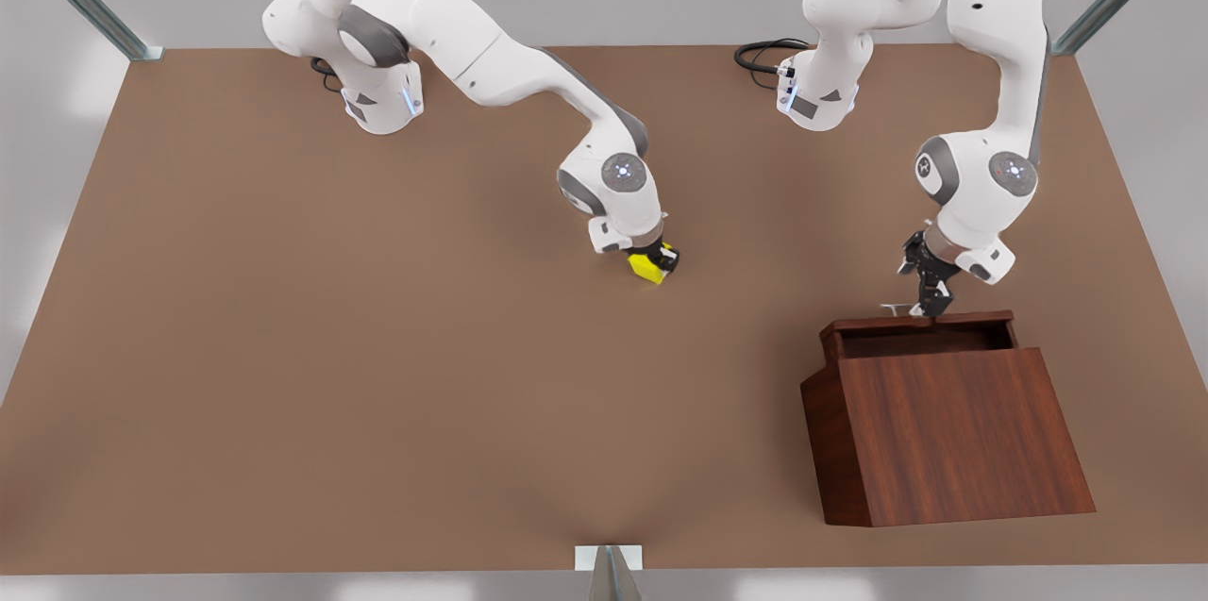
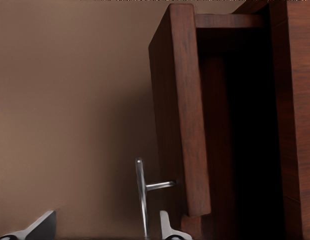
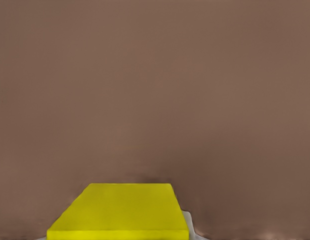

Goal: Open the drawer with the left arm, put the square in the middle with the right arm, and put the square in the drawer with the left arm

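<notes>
The right gripper [image 1: 658,258] was down at the tabletop [image 1: 283,346] near its middle, its fingers closed on the square [image 1: 646,268], which sat at or just above the brown surface. In the right wrist view the yellow square [image 3: 120,212] lay close under the camera with bare table beyond it. I could not tell whether the cube rested on the wood or hung a hair off it.

Over at the front view's right, the left gripper [image 1: 930,294] hovered just at the drawer [image 1: 920,325], by the silver handle [image 1: 897,308]. In the left wrist view its fingers [image 2: 30,230] stood apart, with the handle [image 2: 141,195] between them, so nothing was being gripped there. The drawer [image 2: 182,115] stood pulled out from the cabinet [image 1: 953,426], its dark hollow open to the top.

To my eye, the opening was only partly done, and the square's carry to the middle looked all but finished, needing only a release and a retreat by the right arm. Still ahead, I judged: the left arm pulling the drawer further open, leaving the handle, fetching the square from the middle, and dropping it into the open drawer.
</notes>
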`<state>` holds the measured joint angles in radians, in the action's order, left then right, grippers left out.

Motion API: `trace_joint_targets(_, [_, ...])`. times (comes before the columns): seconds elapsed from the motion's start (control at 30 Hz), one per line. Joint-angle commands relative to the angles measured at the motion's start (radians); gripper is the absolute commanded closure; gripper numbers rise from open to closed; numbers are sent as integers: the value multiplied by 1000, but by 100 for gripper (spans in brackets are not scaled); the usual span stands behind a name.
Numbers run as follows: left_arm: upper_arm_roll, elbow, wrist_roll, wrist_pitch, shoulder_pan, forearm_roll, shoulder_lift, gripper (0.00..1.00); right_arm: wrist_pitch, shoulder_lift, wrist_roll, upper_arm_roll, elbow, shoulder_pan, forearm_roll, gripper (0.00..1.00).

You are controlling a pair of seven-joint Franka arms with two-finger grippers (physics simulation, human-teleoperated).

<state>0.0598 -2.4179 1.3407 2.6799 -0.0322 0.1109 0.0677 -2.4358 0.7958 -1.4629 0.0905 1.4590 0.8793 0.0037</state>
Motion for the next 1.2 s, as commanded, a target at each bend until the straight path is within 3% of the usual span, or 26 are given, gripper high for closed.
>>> trace_joint_targets(0.0, [0,-3,0,0,-2,1,-3,0,1,6,-1,-3,0,3,-1,36])
trace_joint_targets(0.07, [0,-30,3,0,1,1,-26,0,1,19,-11,-18,-2,23,-1,33])
trace_joint_targets(0.1, [0,-49,14,0,3,1,-39,0,1,19,-11,-20,0,26,-1,21])
trace_joint_targets(0.13, [0,-66,14,0,3,1,-55,0,0,25,-8,-23,-5,29,6,0])
trace_joint_targets(0.3, [0,-138,25,-2,5,1,-126,0,24,-9,9,-49,0,30,-10,0])
trace_joint_targets(0.37, [0,-164,29,-2,5,1,-147,0,192,-145,79,-57,18,21,-13,0])
trace_joint_targets(0.5, [0,-228,46,-3,14,7,-200,0,392,-518,578,-54,225,-328,6,0])
trace_joint_targets(0.63, [5,-299,74,-49,23,7,-301,0,532,-593,1142,-115,204,-592,9,0])
trace_joint_targets(0.7, [11,-294,80,-238,52,-2,-462,0,673,-656,1441,-115,195,-769,12,0])
trace_joint_targets(0.8, [11,-152,28,-285,123,-103,-460,0,808,-662,1526,-143,101,-806,-1,0])
trace_joint_targets(0.9, [-77,106,-379,-360,150,-105,-243,0,825,-673,1527,-147,52,-824,-4,0])
trace_joint_targets(1.03, [-109,660,-839,-791,273,-97,121,0,833,-656,1550,-143,23,-835,-7,0])
trace_joint_targets(1.07, [-158,714,-911,-836,273,-97,158,0,877,-616,1547,-143,-66,-839,-4,0])
trace_joint_targets(1.17, [-290,741,-1180,-839,273,-97,227,0,902,-607,1541,-146,-94,-844,1,0])
